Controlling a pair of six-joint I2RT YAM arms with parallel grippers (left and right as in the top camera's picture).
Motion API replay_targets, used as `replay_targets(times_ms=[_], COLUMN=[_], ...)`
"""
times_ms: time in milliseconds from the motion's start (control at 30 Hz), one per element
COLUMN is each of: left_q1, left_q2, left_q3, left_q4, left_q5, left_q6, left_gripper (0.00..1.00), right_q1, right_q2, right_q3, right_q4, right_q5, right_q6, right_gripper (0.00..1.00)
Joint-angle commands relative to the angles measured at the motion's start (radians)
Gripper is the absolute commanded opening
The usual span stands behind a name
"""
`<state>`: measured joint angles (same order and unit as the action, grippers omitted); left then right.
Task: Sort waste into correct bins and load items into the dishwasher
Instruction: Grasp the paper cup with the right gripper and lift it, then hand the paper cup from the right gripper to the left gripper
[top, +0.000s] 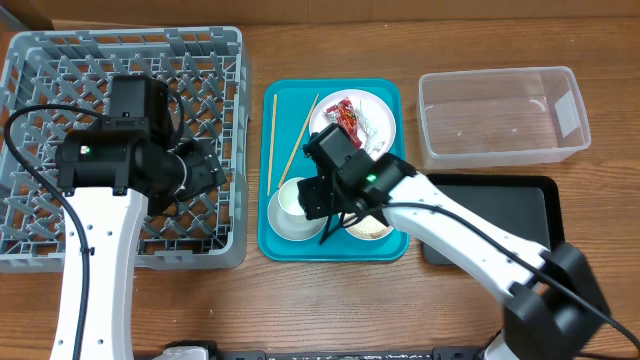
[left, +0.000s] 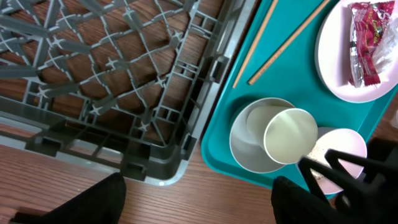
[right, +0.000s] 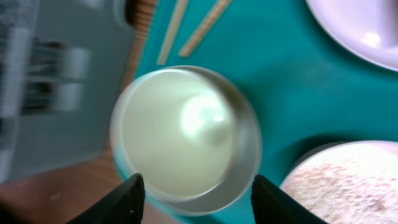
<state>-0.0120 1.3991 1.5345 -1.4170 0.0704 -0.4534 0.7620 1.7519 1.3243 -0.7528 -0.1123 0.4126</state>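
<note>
Bowl (top: 292, 208) and chopsticks (top: 299, 140) on tray (top: 300, 250), right of rack (top: 60, 60).

We log: teal serving tray (top: 300, 250), grey lattice-pattern dish rack (top: 190, 250), red snack wrapper (top: 345, 113) on a white plate (top: 375, 120), black tray (top: 520, 205), brown wood-grain table (top: 300, 310).

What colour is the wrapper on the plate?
Red; the wrapper shows best in the left wrist view.

Premises are assessed as a robotics test bench, staged as a dish-clearing station. A left arm (top: 100, 240) and a right arm (top: 470, 245), both white and black, are stationed at a wood-grain table (top: 330, 310). A grey dish rack (top: 40, 60), a teal tray (top: 350, 250) of used crockery, a clear tub (top: 500, 75) and a black tray (top: 520, 200) are laid out side by side upon it.
</note>
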Motion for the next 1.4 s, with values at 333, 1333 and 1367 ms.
replay_targets(times_ms=[333, 1333, 1367], left_q1=[0.013, -0.018, -0.018], left_q2=[-0.02, -0.018, -0.018], left_q3=[0.015, 0.015, 0.015], left_q4=[-0.018, 0.195, 0.195], left_q5=[0.035, 1.511, 1.511], left_q6=[0.117, 0.655, 0.655], left_gripper=[0.83, 0.83, 0.86], right_q1=[-0.031, -0.311, -0.311], right_q2=[0.093, -0.383, -0.383], right_q3=[0.013, 0.019, 0.019], right_q4=[0.062, 0.65, 0.656], right_q5=[0.078, -0.995, -0.971], right_q6=[0.06, -0.067, -0.067], right_gripper=[0.16, 0.04, 0.04])
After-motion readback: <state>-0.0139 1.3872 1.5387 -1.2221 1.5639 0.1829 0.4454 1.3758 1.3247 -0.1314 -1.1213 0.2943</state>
